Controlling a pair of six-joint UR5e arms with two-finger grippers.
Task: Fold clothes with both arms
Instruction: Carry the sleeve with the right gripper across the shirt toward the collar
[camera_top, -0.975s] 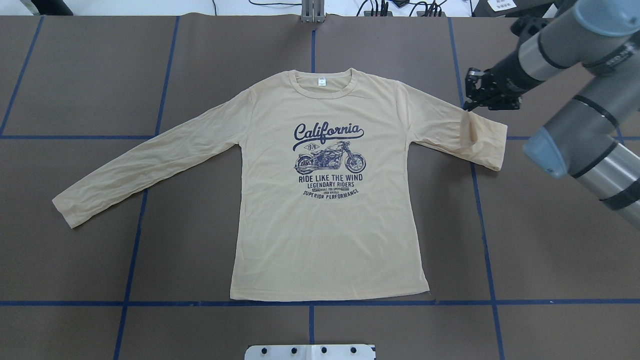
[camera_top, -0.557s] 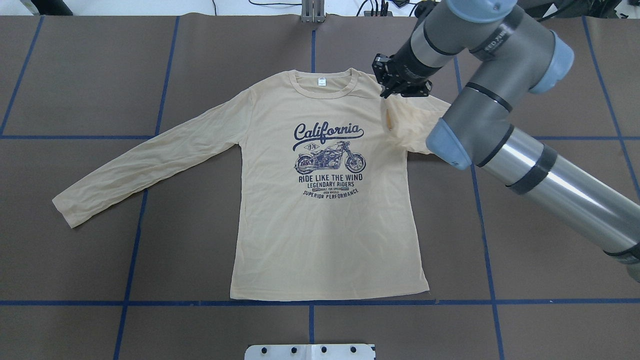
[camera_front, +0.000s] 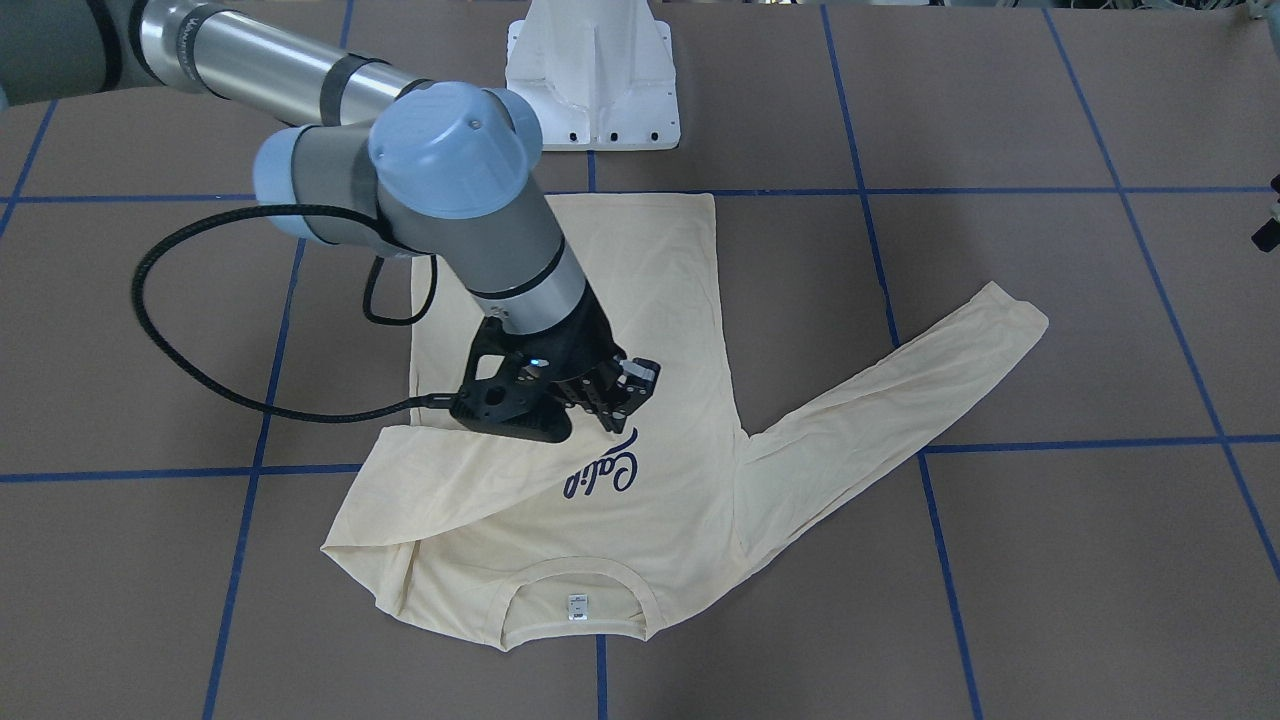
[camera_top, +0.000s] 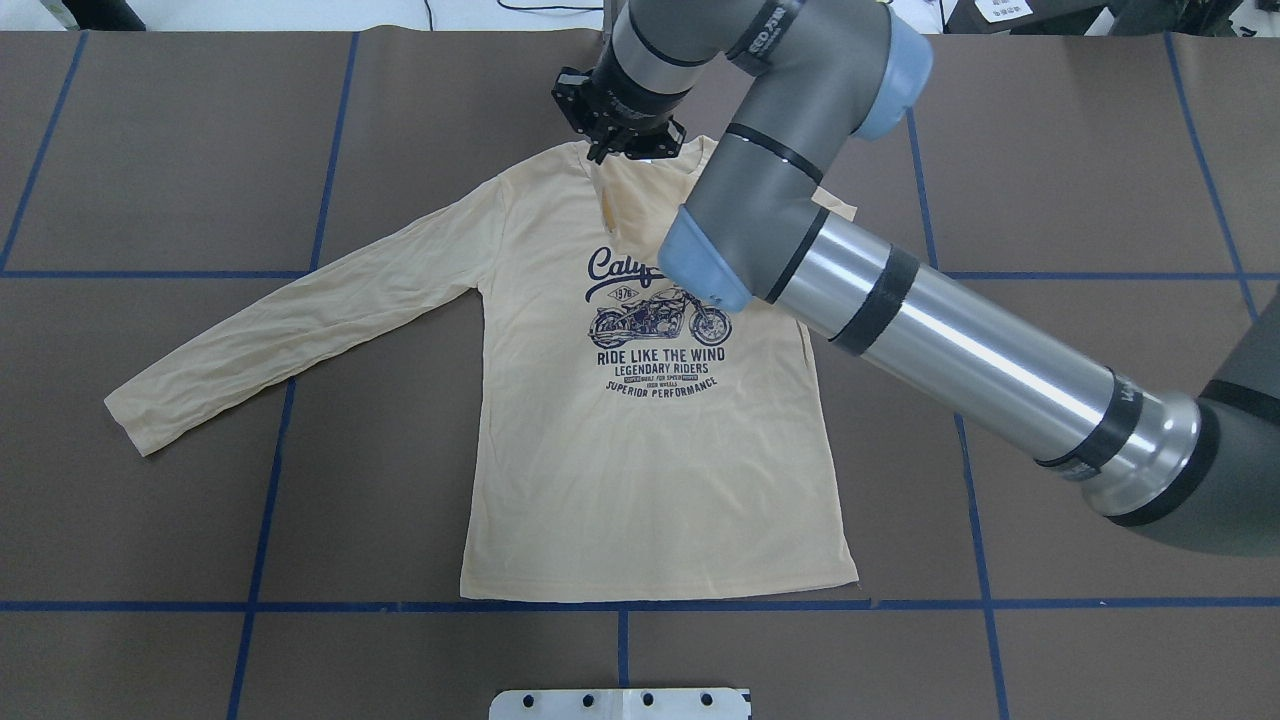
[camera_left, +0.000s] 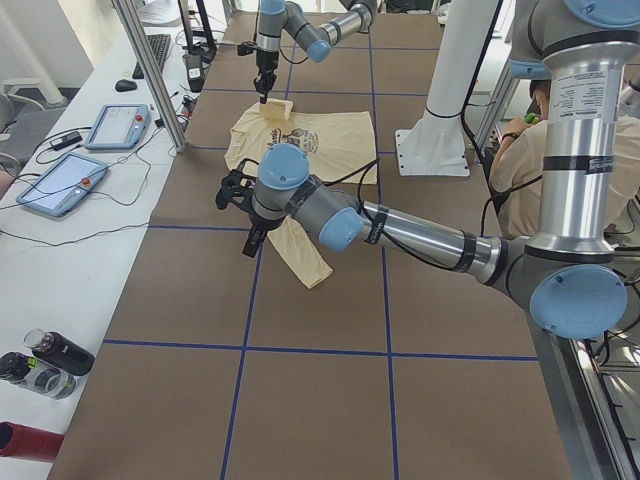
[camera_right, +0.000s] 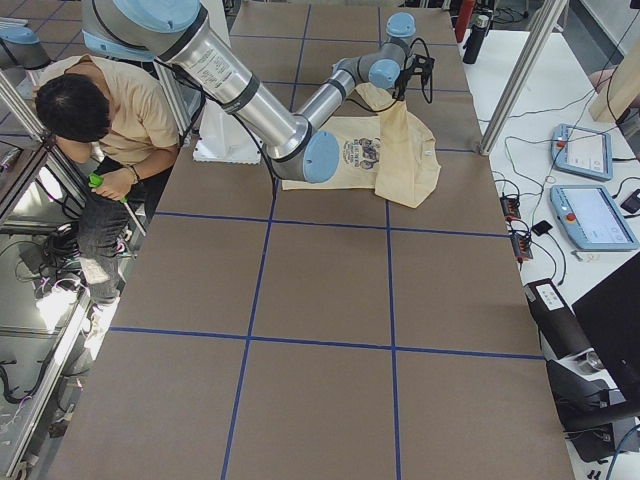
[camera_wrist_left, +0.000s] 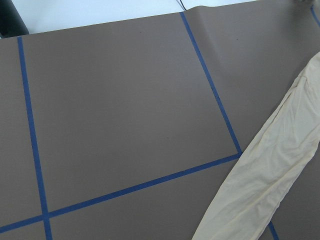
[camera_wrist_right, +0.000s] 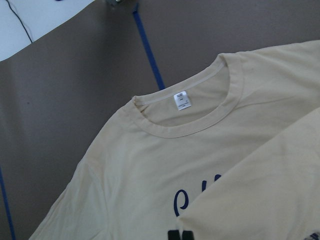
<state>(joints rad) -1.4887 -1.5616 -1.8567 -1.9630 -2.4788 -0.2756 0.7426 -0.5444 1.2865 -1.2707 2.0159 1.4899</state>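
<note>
Looks like the first fold, sleeve-in. The right gripper (camera_top: 612, 150) is pinched shut on the cuff of the right-side sleeve (camera_front: 455, 480) and holds it over the chest, just below the collar (camera_wrist_right: 185, 131). That doubles the sleeve back across part of the motorcycle print (camera_top: 660, 357).

The T-shirt (camera_top: 650, 480) lies flat, front up, on the brown table (camera_top: 1050, 150), collar on the side away from the robot. Next I'd guess it needs to lower, let go so the cuff lands flat instead of bunched, then lift off without dragging that thin fabric.

The left-side sleeve (camera_top: 290, 330) is stretched out well away from the collar, not yet folded. The left gripper (camera_left: 248, 235) hangs out by its cuff, and its jaws are wide open. The only obstacle I can see is the right arm's own bulk over the chest. The white pedestal base (camera_front: 592, 80) sits past the hem, opposite the collar.
</note>
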